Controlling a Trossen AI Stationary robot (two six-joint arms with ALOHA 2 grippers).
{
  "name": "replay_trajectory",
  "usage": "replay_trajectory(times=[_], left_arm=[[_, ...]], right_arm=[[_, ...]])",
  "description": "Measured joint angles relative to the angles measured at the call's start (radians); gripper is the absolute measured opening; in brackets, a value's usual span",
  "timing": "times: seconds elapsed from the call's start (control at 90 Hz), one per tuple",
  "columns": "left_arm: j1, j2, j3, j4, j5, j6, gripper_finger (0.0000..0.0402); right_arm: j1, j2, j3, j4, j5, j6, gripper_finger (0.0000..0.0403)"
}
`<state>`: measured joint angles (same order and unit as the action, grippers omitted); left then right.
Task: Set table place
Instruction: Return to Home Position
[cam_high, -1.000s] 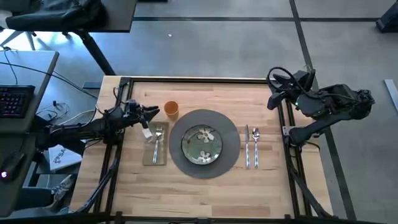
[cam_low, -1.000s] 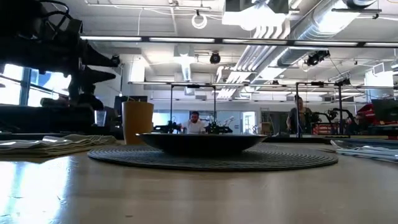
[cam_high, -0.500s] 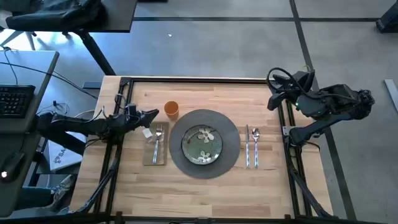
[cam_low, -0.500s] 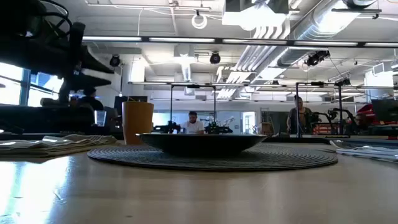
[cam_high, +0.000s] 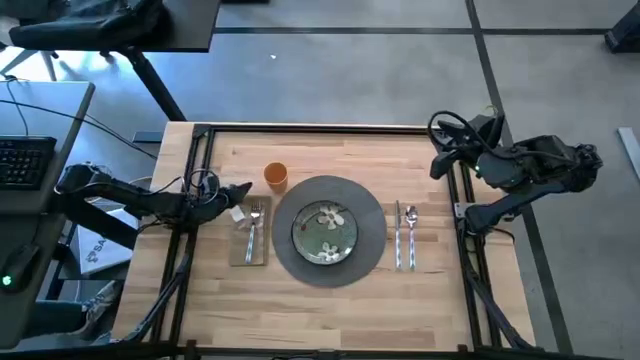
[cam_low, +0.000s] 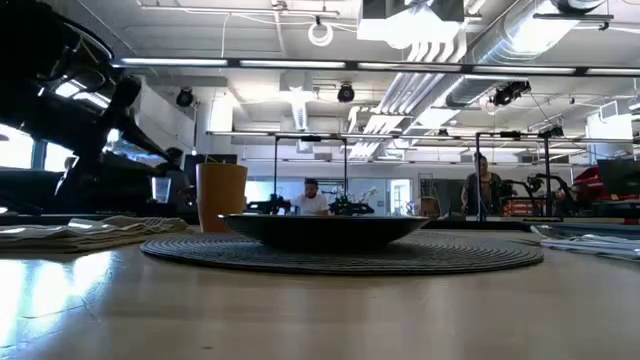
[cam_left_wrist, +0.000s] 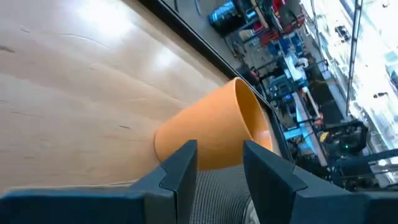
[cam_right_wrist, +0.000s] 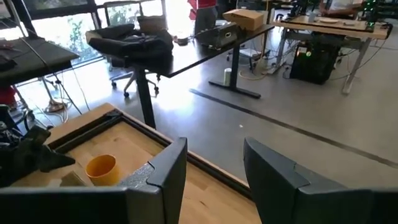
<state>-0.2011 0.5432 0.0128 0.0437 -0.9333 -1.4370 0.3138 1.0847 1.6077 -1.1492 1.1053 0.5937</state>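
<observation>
The round dark-grey placemat (cam_high: 372, 232) lies mid-table with the green flowered plate (cam_high: 325, 232) on it. The orange cup (cam_high: 275, 177) stands upright on the wood at the mat's far left. The beige napkin (cam_high: 250, 243) lies flat left of the mat, and the fork (cam_high: 253, 222) lies on it. The knife (cam_high: 398, 232) and spoon (cam_high: 411, 235) lie right of the mat. My left gripper (cam_high: 243, 190) hovers open just left of the cup (cam_left_wrist: 214, 134), touching nothing. My right gripper (cam_high: 438, 160) waits open at the table's right edge.
The black metal frame (cam_high: 330, 128) runs along the table's edges. A grey desk with a keyboard (cam_high: 25, 160) stands off the left side. Bare wood (cam_high: 330, 315) stretches along the near side. In the low view a person (cam_low: 313, 198) sits far behind the table.
My left arm has drawn back toward the table's left edge. Its gripper has slid a little toward the near edge, away from the cup, and has stayed open. The place setting has not moved.
</observation>
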Motion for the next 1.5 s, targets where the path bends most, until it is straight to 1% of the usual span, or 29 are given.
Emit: replay_trajectory(times=[0.089, 0.233, 0.356, 0.467, 0.6, 0.811, 0.9, 1.033, 1.344, 1.5], left_arm=[[-0.006, 0.000, 0.000, 0.000, 0.004, 0.043, 0.0111], [-0.005, -0.017, 0.000, 0.029, 0.016, 0.184, 0.0111], [-0.004, -0.045, 0.000, 0.077, 0.074, 0.313, 0.0111], [0.014, -0.113, 0.000, 0.091, 0.129, 0.466, 0.0111], [0.037, -0.183, 0.000, 0.088, 0.143, 0.683, 0.0111], [0.078, -0.291, 0.000, 0.087, 0.139, 1.163, 0.0111], [0.096, -0.332, 0.000, 0.089, 0.131, 1.286, 0.0111], [0.118, -0.395, 0.000, 0.072, 0.084, 1.357, 0.0111], [0.134, -0.534, 0.000, 0.065, 0.085, 1.370, 0.0111], [0.134, -0.540, 0.000, 0.072, 0.086, 1.370, 0.0111]], right_arm=[[0.000, 0.000, 0.000, -0.003, -0.009, -0.020, 0.0138], [0.000, 0.000, 0.000, -0.004, -0.016, -0.027, 0.0138], [0.000, 0.000, 0.000, -0.021, -0.016, -0.027, 0.0138], [0.000, 0.000, 0.000, -0.040, -0.012, -0.027, 0.0138], [-0.005, 0.000, 0.000, -0.046, -0.010, -0.047, 0.0138], [-0.042, 0.000, 0.000, -0.046, -0.016, -0.053, 0.0138], [-0.056, 0.000, 0.000, -0.045, -0.018, -0.053, 0.0138], [-0.068, 0.001, 0.000, -0.044, -0.019, -0.053, 0.0138], [-0.074, 0.003, 0.000, -0.043, -0.013, -0.047, 0.0138], [-0.092, 0.020, 0.000, -0.039, 0.011, -0.050, 0.0138]])
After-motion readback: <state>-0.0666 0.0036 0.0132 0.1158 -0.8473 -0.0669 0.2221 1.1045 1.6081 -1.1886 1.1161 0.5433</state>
